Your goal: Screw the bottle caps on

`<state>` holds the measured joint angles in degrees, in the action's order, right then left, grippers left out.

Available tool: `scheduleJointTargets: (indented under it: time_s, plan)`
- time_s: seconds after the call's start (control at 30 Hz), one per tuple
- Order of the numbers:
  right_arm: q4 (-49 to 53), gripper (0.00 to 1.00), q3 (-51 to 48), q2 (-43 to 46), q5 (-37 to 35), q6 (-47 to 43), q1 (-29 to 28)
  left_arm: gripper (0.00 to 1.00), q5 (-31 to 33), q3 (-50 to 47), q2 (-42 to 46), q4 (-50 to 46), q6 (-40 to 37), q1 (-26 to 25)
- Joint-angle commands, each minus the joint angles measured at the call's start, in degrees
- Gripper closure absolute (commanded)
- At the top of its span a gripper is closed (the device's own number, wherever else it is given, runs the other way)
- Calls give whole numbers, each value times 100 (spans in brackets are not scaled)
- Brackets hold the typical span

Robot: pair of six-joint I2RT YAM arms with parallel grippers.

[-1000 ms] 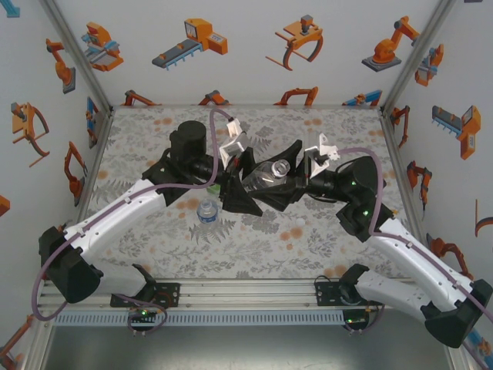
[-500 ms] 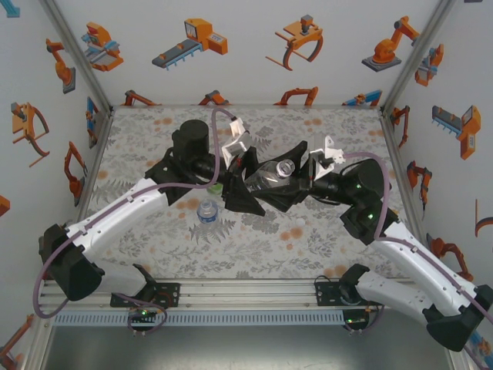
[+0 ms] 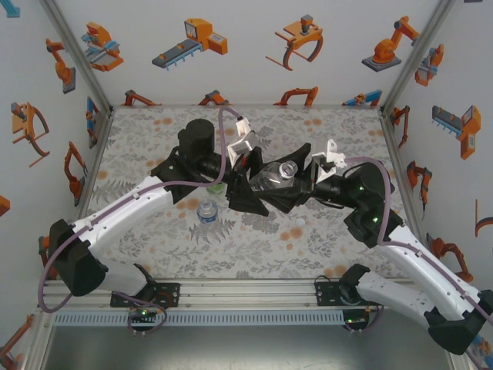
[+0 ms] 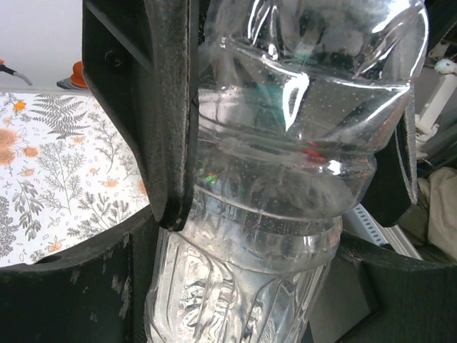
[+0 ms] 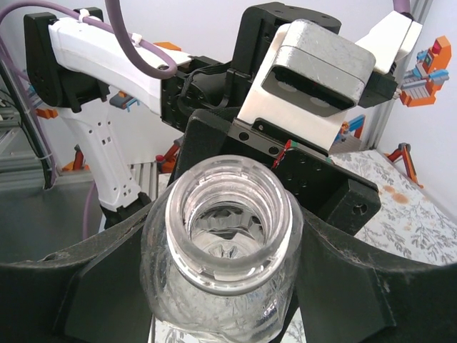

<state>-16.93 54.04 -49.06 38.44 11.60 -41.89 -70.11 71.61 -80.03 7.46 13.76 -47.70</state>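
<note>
Bottles first: we find one clear ribbed plastic bottle (image 3: pixel 271 176) lifted off the surface at the centre of the top view, lying tilted between the two arms. The left gripper (image 3: pixel 250 183) comes in from the left of the frame and the right gripper (image 3: pixel 299 180) from the right.

In the left wrist view the left gripper (image 4: pixel 285 164) is clamped on the bottle (image 4: pixel 271 229), with a black finger (image 4: pixel 161 114) pressed flat against its wall on the left of the frame and the other against the right side.

In the right wrist view the bottle's threaded mouth (image 5: pixel 228 221) faces the camera at lower centre, open and without a cap. The right gripper (image 5: pixel 225 293) holds the bottle just below the neck, its black jaws touching both sides.

We note a short clear bottle with a blue label band (image 3: pixel 206 211) standing upright on the floral-print table (image 3: pixel 146 131), below and left of the held bottle and apart from it.

One small white round cap (image 3: pixel 299 223) lies on the table below the right gripper, well apart from the short bottle.
</note>
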Motion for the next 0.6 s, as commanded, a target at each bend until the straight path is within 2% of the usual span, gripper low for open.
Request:
scheduleJointTargets:
  time_s: [0.0,0.23,0.27,0.33,0.4,0.5,0.57]
  plan:
    - [153,100,-112,21,-249,-377,-33,41,-117,239,8,212,197,-90]
    - [236,98,-137,59,-405,-405,-32,55,-4,232,41,121,-27,-83]
    - [258,89,-135,75,-468,-404,-30,56,16,237,49,66,-88,-80]
    - [299,62,-132,113,-637,-412,-31,59,102,269,90,-203,-344,-49]
    - [332,44,-141,171,-784,-448,-31,60,441,288,160,-610,-711,1]
    - [492,34,-107,303,-1049,-531,-30,67,1199,314,327,-1342,-1336,109]
    - [618,32,-90,392,-1246,-586,-28,72,1500,282,446,-1620,-1608,222]
